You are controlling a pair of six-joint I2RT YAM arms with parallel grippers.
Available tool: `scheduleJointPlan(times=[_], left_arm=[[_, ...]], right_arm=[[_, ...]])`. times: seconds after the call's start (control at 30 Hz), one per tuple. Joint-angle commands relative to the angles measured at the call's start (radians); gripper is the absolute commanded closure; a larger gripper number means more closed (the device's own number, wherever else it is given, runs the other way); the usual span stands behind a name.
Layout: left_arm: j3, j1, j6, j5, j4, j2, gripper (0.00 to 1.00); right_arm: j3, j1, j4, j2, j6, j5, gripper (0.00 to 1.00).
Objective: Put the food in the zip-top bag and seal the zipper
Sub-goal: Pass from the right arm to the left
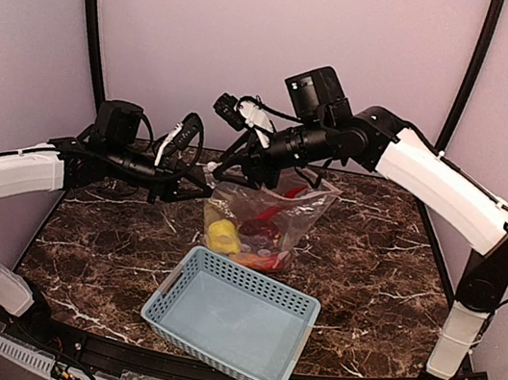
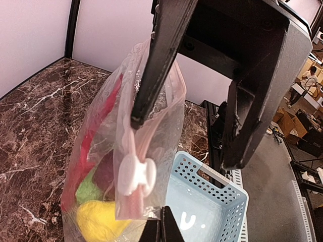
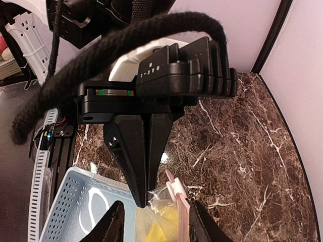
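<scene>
The zip-top bag (image 1: 269, 214) stands on the marble table, its mouth held up at the left. Inside lies the food: a yellow piece (image 2: 101, 219), a lime-green piece (image 2: 87, 190), a dark red piece (image 2: 105, 171) and a long red chilli (image 2: 90, 146). My left gripper (image 2: 159, 229) is shut on the bag's corner just below the zipper (image 2: 132, 146), seen in the right wrist view as the left gripper (image 3: 144, 199). The white slider (image 3: 176, 189) sits on the pink strip. My right gripper (image 3: 156, 224) is open, its fingers either side of the zipper by the slider.
A light blue lattice basket (image 1: 233, 315) stands just in front of the bag, near the table's front edge, with nothing in it. Black frame posts rise at the back corners, and pale walls close in the table on three sides.
</scene>
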Motion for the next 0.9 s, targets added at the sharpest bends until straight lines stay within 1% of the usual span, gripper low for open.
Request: scheduleJointPlan(times=[0.0,0.37,0.63,0.73,0.87], left_arm=[[-0.007,0.004,0.011,0.041,-0.013,-0.005,0.99],[-0.005,0.004,0.012,0.052,-0.013,0.002,0.99],[-0.006,0.004,0.011,0.050,-0.013,0.001,0.99],[-0.006,0.004,0.011,0.049,-0.014,0.001,0.99],[-0.004,0.004,0.012,0.046,-0.019,0.002,0.99]], right_arm=[[0.057,-0.001,-0.022,0.039,-0.029,0.012,0.59],[0.171,-0.001,-0.090,0.115,-0.072,0.010,0.59],[0.193,-0.001,-0.109,0.139,-0.087,0.018,0.59],[0.189,-0.001,-0.118,0.143,-0.085,0.010,0.62],[0.185,-0.001,-0.121,0.141,-0.088,0.012,0.71]])
